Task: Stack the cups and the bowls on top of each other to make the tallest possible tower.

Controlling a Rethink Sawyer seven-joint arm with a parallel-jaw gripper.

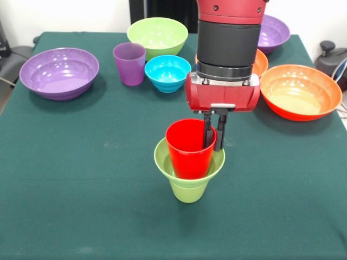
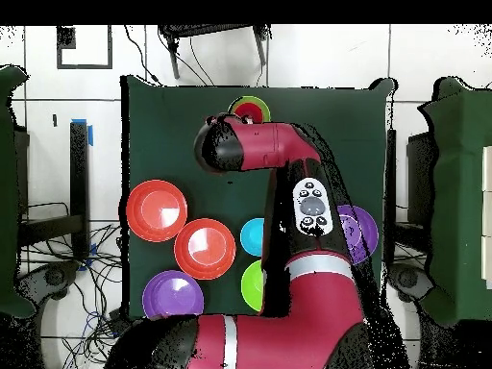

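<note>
Three pieces stand stacked mid-bench: lime-green plastic cup (image 1: 188,190), small lime-green ribbed bowl (image 1: 164,158), smooth red plastic cup (image 1: 187,147), its rim pinched by the gripper (image 1: 213,146). Small blue ribbed bowl (image 1: 167,72) and the rest remain unstacked.

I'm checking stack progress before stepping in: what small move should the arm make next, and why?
Probably open the jaws and lift straight up: the gripper holds the red cup by its rim, and the cup already sits upright in the small lime-green bowl atop the lime-green cup.
</note>
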